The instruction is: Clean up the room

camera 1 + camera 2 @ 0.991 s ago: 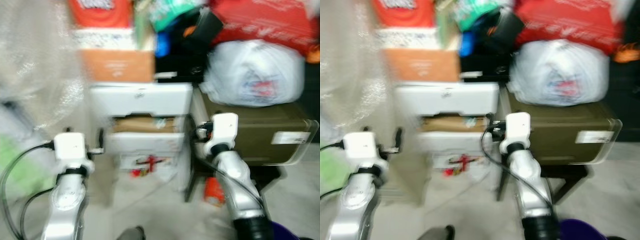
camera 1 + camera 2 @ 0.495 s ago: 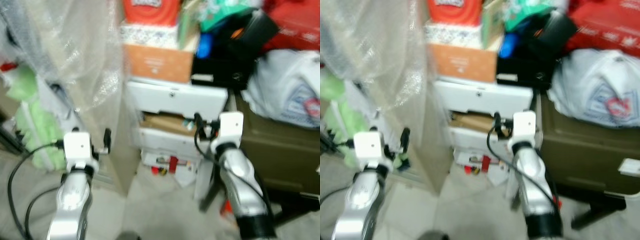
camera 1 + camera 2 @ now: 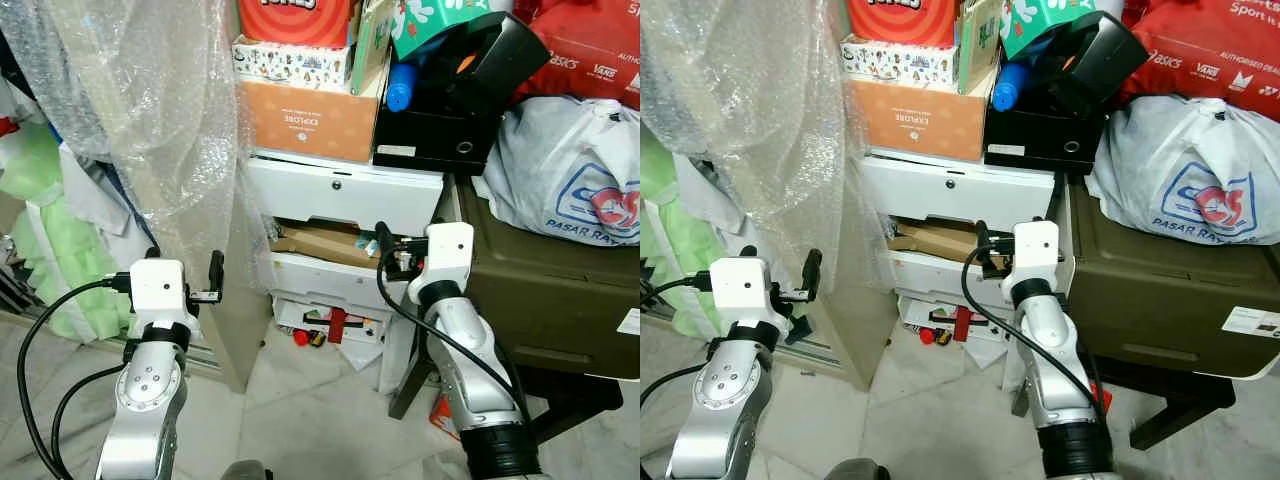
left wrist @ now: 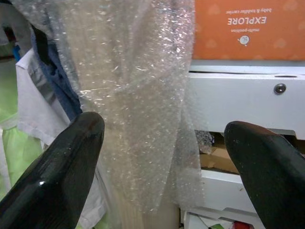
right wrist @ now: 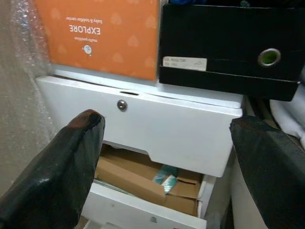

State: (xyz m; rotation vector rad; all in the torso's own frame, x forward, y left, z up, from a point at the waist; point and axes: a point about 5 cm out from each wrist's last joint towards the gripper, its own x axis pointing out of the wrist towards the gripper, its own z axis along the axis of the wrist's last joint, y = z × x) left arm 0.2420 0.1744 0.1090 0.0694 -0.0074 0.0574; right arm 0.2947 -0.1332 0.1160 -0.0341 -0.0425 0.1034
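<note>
Head views: the blur of the earlier frames is gone and the camera has swung left, so the bubble wrap now hangs ahead of the left tool.

Left wrist view: left tool fingers spread wide, holding nothing.

Right wrist view: right tool wide open, empty, facing the white drawer unit under the orange box.

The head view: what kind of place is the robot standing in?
Probably a cluttered storage corner of a home. Boxes are stacked on a white drawer unit, a full plastic bag sits on an olive bin, and bubble wrap hangs at the left. Both grippers are open and hold nothing.
</note>
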